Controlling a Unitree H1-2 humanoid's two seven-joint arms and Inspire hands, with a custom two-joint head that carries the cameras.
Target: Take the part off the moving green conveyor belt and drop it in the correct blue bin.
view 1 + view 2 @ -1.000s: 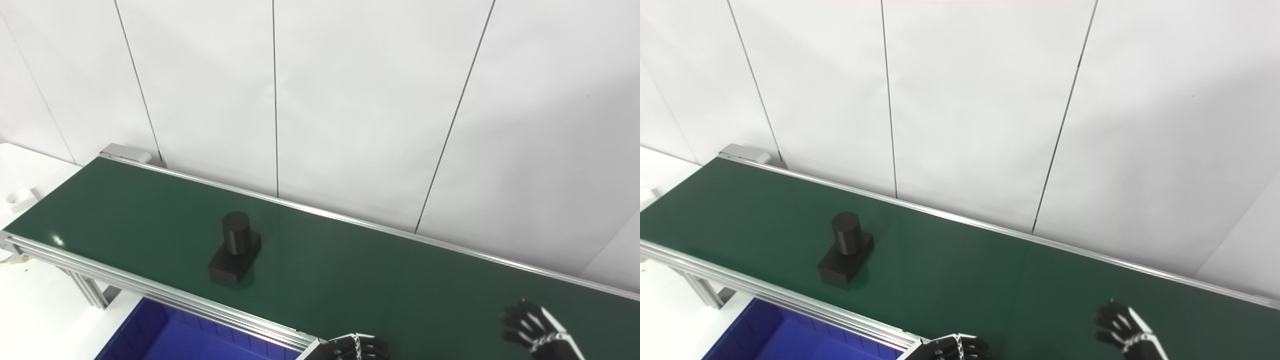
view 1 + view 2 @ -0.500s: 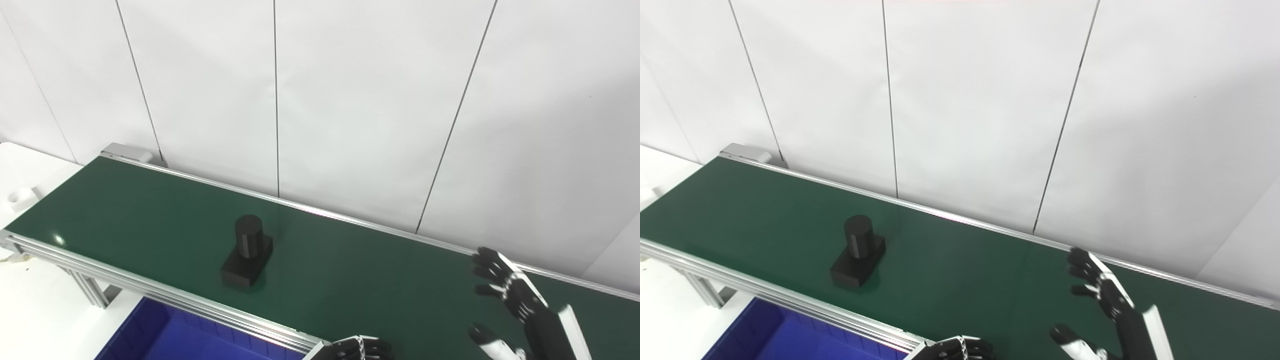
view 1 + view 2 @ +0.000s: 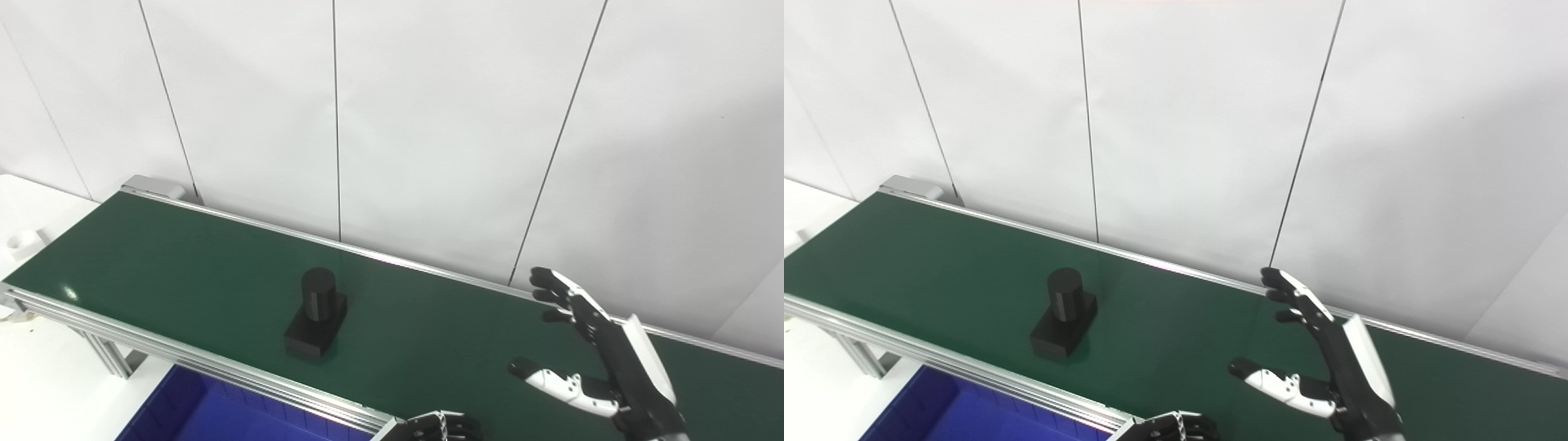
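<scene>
1. Belt [image 3: 184, 257]: a long green surface is seen running from upper left to lower right, edged by aluminium rails, with a white panelled wall behind it. Only one thing is carried on it.
2. Bin [image 3: 202, 410]: a blue bin is seen below the near rail at lower left. Only a corner is in frame; nothing is visible in that part (the rest is cut off, so its contents cannot be judged, nor whether it is the correct bin).
3. Right hand [image 3: 597, 358]: held above the belt at lower right, fingers spread wide and thumb swung out toward the part. Nothing is held. It is well apart from the part, downstream of it if the belt runs left to right (direction is not readable from these frames alone).
4. Part [image 3: 317, 312]: a black piece, an upright cylinder on a rectangular base, is standing on the belt near mid-width, closer to the near rail. It is untouched.
5. Left hand [image 3: 441, 427]: only dark knuckles are seen at the bottom edge, just past the near rail; whether it is open or closed cannot be told.
6. Progress: judged as early. Nothing is done yet beyond the open hand being posed. Grasp, lift, carry and drop into the bin are all left.
</scene>
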